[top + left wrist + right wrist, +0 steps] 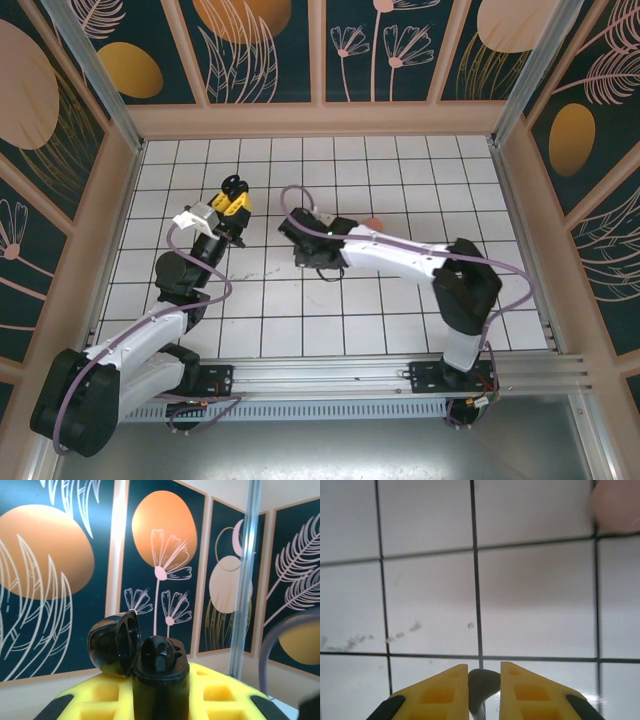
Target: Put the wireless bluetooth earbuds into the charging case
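My left gripper (232,203) is raised above the table and shut on the black charging case (161,680), which stands upright between its yellow fingers (227,695). The case's lid (112,645) is hinged open to the left, showing the dark sockets in its top. The case (234,185) also shows from above. My right gripper (484,677) is low over the white grid table (535,605), shut on a dark earbud (482,682). The earbud's rounded head sits between the yellow fingertips with its stem pointing down. The right wrist (310,243) lies right of the case.
A small pink object (372,222) lies on the table beyond the right arm, a blurred pink shape (617,505) in the right wrist view. Faint scuff marks (395,636) cross the tiles. Patterned walls (320,50) enclose the table.
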